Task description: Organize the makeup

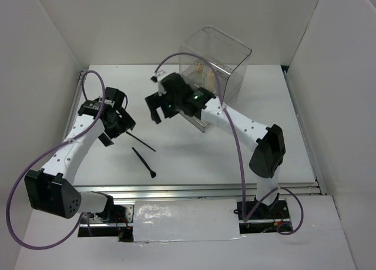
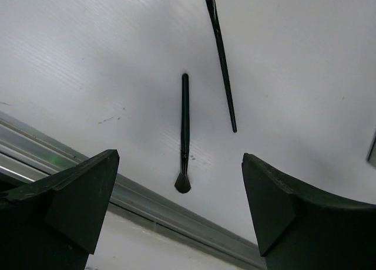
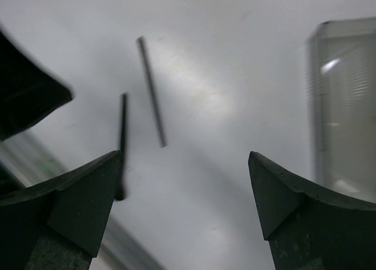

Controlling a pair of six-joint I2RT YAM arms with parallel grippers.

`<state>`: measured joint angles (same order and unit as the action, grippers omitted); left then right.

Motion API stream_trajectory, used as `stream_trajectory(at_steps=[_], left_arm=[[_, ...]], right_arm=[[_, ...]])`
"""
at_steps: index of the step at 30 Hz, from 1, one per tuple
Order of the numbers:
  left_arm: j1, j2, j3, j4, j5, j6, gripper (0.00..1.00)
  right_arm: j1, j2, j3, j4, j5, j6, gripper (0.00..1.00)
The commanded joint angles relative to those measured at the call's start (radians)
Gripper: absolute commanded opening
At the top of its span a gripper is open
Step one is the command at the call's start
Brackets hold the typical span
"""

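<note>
A stubby black brush with a fanned tip [image 1: 144,162] lies on the white tabletop [image 1: 194,158], near a longer slender black brush [image 1: 141,142] and not touching it. I'd have the left tool [image 1: 120,129], hanging over them, come down squarely across one handle only. It is spread wide and empty. So is the right tool [image 1: 155,110], near the clear acrylic box [image 1: 217,58].
</note>
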<state>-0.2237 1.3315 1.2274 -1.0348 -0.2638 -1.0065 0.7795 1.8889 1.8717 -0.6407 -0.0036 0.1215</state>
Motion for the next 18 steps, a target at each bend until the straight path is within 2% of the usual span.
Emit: stream_trajectory(at_steps=[1, 5, 9, 14, 18], left_arm=[[0.014, -0.038, 0.104, -0.143, -0.161, -0.113, 0.99], [0.023, -0.113, 0.181, -0.218, -0.26, -0.168, 0.99], [0.027, -0.202, 0.233, -0.219, -0.319, -0.147, 0.99], [0.027, -0.272, 0.247, -0.174, -0.325, -0.089, 1.0], [0.027, -0.295, 0.196, -0.128, -0.289, -0.037, 0.99]], right_arm=[[0.151, -0.01, -0.078, -0.017, 0.002, 0.193, 0.95], [0.216, -0.007, -0.173, 0.056, -0.038, 0.283, 0.89], [0.27, 0.048, -0.198, 0.102, -0.029, 0.308, 0.84], [0.339, 0.206, -0.143, 0.058, 0.054, 0.305, 0.81], [0.353, 0.288, -0.112, 0.041, 0.086, 0.303, 0.73]])
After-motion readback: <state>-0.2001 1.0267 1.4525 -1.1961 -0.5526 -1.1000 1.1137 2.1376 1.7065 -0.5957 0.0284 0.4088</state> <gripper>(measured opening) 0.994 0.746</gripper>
